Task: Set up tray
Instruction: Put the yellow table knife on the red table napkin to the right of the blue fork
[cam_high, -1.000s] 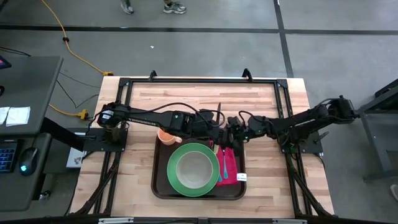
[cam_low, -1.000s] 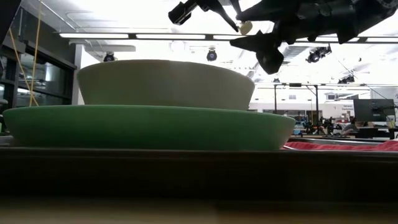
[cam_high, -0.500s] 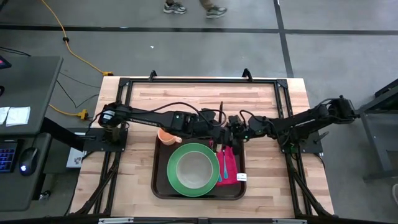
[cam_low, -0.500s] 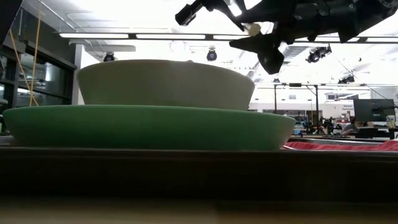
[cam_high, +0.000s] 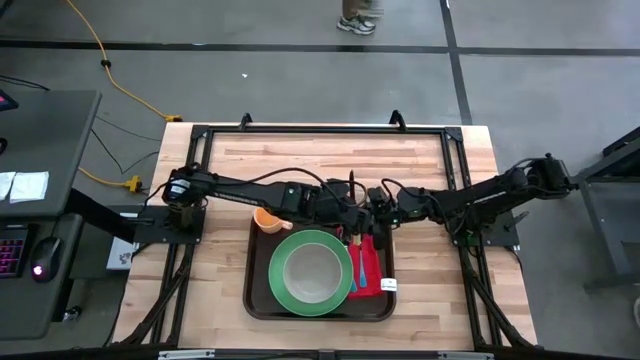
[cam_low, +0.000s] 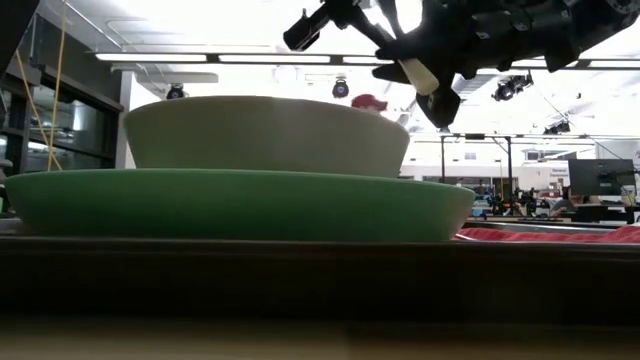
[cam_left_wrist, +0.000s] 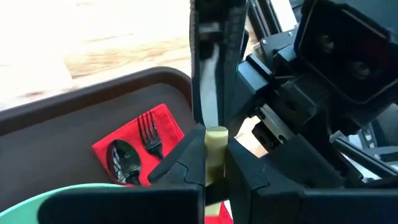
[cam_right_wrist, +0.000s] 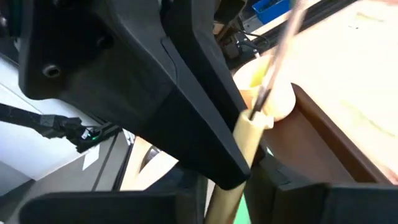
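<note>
A knife with a cream handle (cam_left_wrist: 216, 140) and a thin metal blade (cam_left_wrist: 208, 93) is held in the air over the far right part of the dark brown tray (cam_high: 252, 290). My left gripper (cam_high: 350, 212) and my right gripper (cam_high: 370, 214) meet there, and both are shut on the knife. On the tray a pale bowl (cam_high: 310, 270) sits on the green plate (cam_high: 312, 303). An orange cup (cam_high: 266, 219) stands in the tray's far left corner. A fork (cam_left_wrist: 147, 130) and a spoon (cam_left_wrist: 121, 158) lie on a red napkin (cam_high: 374, 268). My left gripper pinches the knife's cream handle (cam_left_wrist: 216, 149) between its two fingers, slanting down from the table's left. The blade points up and away from the fingers, and the knife is clear of the tray. My right gripper has its fingers on either side of the same handle (cam_right_wrist: 245, 140), coming nearly level from the table's right. The left gripper's finger (cam_right_wrist: 186, 93) lies right beside the hold.
The wooden table (cam_high: 420, 160) has bare room beyond the tray and to both sides of it. A black frame (cam_high: 320, 130) runs along the table's far edge. A person's feet (cam_high: 358, 22) show on the floor beyond the table.
My right gripper's fingers have shut around the knife's cream handle, while my left gripper has kept its hold. In the low view the handle's cream end now shows lower and longer than before. The person beyond the table has walked toward the right.
</note>
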